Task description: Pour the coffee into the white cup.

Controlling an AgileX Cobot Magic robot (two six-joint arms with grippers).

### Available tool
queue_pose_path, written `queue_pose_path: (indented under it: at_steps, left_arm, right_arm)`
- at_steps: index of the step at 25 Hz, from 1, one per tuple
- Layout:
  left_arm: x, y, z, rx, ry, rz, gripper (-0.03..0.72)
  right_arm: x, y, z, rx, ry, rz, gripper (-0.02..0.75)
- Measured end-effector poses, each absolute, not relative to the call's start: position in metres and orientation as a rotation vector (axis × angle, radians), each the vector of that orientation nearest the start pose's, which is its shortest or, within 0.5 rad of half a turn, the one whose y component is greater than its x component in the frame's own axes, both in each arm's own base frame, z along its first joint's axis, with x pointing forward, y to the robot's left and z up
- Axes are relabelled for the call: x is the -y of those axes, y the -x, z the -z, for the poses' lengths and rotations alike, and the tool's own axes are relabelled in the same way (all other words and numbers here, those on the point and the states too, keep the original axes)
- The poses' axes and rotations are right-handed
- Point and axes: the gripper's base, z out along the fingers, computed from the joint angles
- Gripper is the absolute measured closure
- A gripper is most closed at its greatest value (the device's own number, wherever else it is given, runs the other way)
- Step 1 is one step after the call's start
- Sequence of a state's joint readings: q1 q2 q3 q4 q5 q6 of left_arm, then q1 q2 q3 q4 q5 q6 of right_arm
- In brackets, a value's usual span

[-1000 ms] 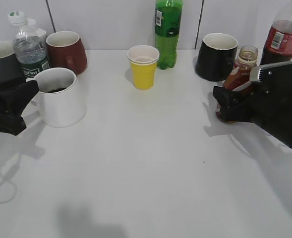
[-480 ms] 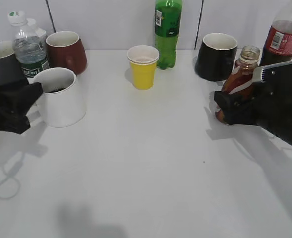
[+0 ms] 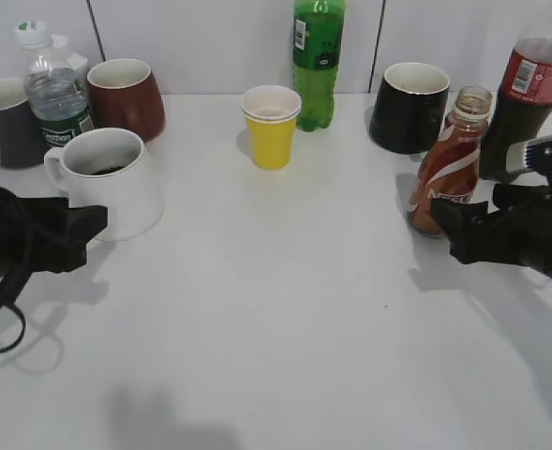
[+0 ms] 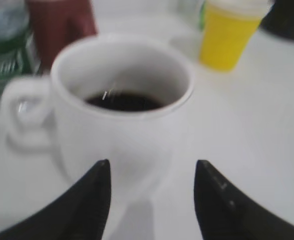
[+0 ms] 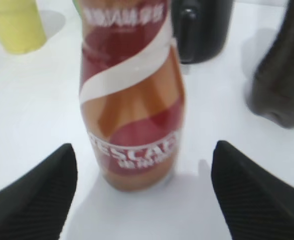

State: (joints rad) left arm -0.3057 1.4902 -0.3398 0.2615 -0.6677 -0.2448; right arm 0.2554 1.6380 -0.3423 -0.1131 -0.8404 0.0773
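The white cup (image 3: pixel 116 183) stands at the left of the table with dark coffee (image 4: pixel 123 101) in it. It fills the left wrist view (image 4: pixel 122 130). My left gripper (image 3: pixel 93 225) is open and empty, just in front of the cup, apart from it. The brown Nescafe bottle (image 3: pixel 452 164) stands upright and uncapped at the right; it also shows in the right wrist view (image 5: pixel 132 95). My right gripper (image 3: pixel 455 225) is open and empty, drawn back just in front of the bottle, not touching it.
Along the back stand a grey mug (image 3: pixel 2 120), a water bottle (image 3: pixel 54 89), a dark red mug (image 3: pixel 126 97), a yellow paper cup (image 3: pixel 271 126), a green bottle (image 3: pixel 317 61), a black mug (image 3: pixel 408 106) and a cola bottle (image 3: pixel 529 89).
My right gripper has let go of the Nescafe bottle, which now stands upright, and has drawn back. My left gripper has opened off the white cup and pulled back toward the front.
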Motion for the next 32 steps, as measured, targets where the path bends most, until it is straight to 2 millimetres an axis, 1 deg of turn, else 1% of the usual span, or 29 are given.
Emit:
queue_pose_path:
  at_steps: [2, 5, 8, 12, 15, 17, 19, 21, 24, 27, 28, 32]
  left_arm:
    - [0.086, -0.225, -0.169, -2.062, -0.360, 0.344, 0.274]
    - [0.087, -0.229, -0.186, -2.167, -0.340, 0.283, 0.274]
    - [0.085, -0.230, -0.207, -2.266, -0.243, 0.258, 0.274]
    - [0.083, -0.228, -0.234, -2.406, -0.142, 0.249, 0.274]
    - [0.081, -0.223, -0.254, -2.487, -0.114, 0.241, 0.274]
    - [0.080, -0.218, -0.269, -2.506, -0.140, 0.235, 0.274]
    - [0.077, -0.208, -0.282, -2.503, -0.198, 0.220, 0.274]
    - [0.073, -0.194, -0.295, -2.477, -0.245, 0.230, 0.274]
    - [0.065, -0.170, -0.311, -2.419, -0.294, 0.233, 0.274]
    - [0.055, -0.143, -0.315, -2.368, -0.317, 0.233, 0.274]
    - [0.050, -0.129, -0.316, -2.337, -0.324, 0.236, 0.274]
    - [0.036, -0.093, -0.313, -2.296, -0.331, 0.240, 0.274]
  right_arm:
    - [-0.069, -0.238, -0.151, -1.941, 0.299, -0.241, 0.084]
    - [-0.066, -0.232, -0.161, -2.001, 0.294, -0.220, 0.087]
    - [-0.064, -0.234, -0.176, -2.083, 0.297, -0.189, 0.097]
    - [-0.063, -0.240, -0.205, -2.203, 0.298, -0.141, 0.108]
    - [-0.063, -0.243, -0.235, -2.258, 0.254, -0.139, 0.120]
    - [-0.063, -0.241, -0.252, -2.293, 0.207, -0.166, 0.134]
    - [-0.062, -0.234, -0.267, -2.317, 0.186, -0.187, 0.146]
    - [-0.061, -0.225, -0.280, -2.325, 0.178, -0.210, 0.150]
    - [-0.058, -0.204, -0.297, -2.323, 0.175, -0.246, 0.152]
    - [-0.052, -0.178, -0.310, -2.300, 0.188, -0.266, 0.153]
    - [-0.050, -0.169, -0.310, -2.303, 0.197, -0.266, 0.153]
    - [-0.040, -0.125, -0.320, -2.248, 0.216, -0.277, 0.153]
